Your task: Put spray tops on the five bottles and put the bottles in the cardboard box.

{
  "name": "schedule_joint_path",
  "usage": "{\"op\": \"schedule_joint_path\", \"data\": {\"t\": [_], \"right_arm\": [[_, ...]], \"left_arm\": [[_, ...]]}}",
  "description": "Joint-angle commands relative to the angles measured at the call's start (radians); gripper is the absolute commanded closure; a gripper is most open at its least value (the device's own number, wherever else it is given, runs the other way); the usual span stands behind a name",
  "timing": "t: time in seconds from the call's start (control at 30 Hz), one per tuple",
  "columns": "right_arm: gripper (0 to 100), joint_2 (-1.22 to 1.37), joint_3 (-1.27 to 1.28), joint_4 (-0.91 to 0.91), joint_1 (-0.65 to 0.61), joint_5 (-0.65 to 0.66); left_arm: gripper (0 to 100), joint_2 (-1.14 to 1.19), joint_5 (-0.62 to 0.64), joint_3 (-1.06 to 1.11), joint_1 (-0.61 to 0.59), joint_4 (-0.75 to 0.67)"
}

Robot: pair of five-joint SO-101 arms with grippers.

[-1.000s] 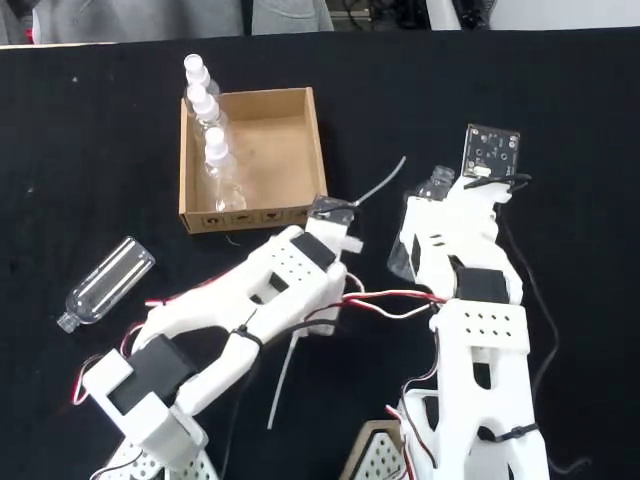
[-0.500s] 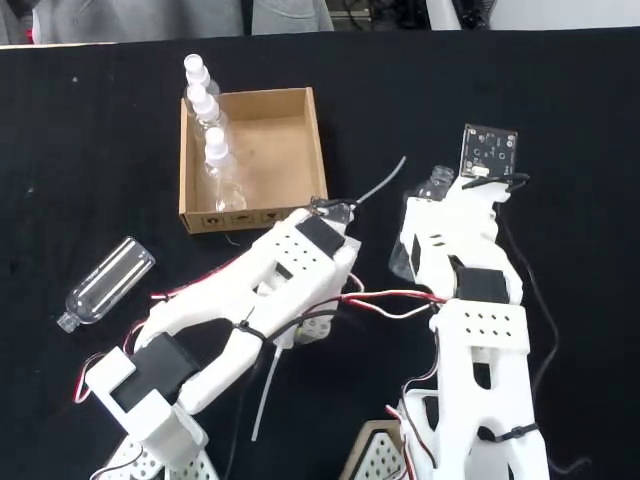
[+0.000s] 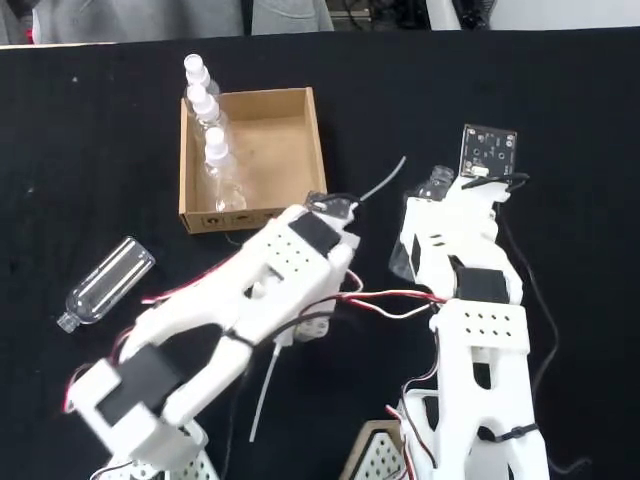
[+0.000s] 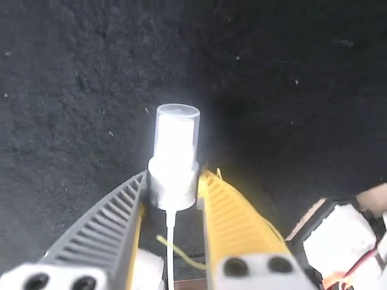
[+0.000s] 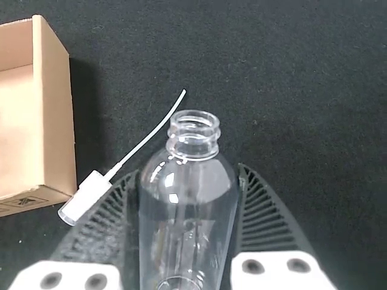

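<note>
My left gripper [image 4: 172, 176] is shut on a white spray top [image 4: 174, 151] with a clear cap, held above the black table. Its thin tube [image 3: 262, 395] runs back between the fingers and pokes out from under the left arm. My right gripper [image 5: 186, 172] is shut on an open clear bottle [image 5: 187, 181], neck pointing away; in the high view this bottle [image 3: 436, 184] is right of the cardboard box [image 3: 315, 140]. Three capped bottles [image 3: 215, 160] stand along the box's left wall. Another open bottle [image 3: 105, 282] lies on the table at the left.
A loose spray top [image 5: 84, 201] with its tube lies by the near right corner of the box [image 5: 51, 121], between the two arms. Red and white cables [image 3: 390, 298] run between the arms. A person's clothing shows beyond the far table edge.
The left arm has shifted slightly up and left with the spray top, and the tube under it has swung left. The right arm and its bottle have stayed still.
</note>
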Motion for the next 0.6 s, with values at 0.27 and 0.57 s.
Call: {"op": "schedule_joint_path", "data": {"t": [0.27,0.57], "right_arm": [[91.0,-0.047,-0.013,-0.028,0.017,0.009],[90.7,-0.048,-0.007,-0.018,-0.084,0.0]], "left_arm": [[97,-0.331,0.005,0.119,-0.116,-0.069],[97,-0.582,0.006,0.225,-0.232,-0.127]]}}
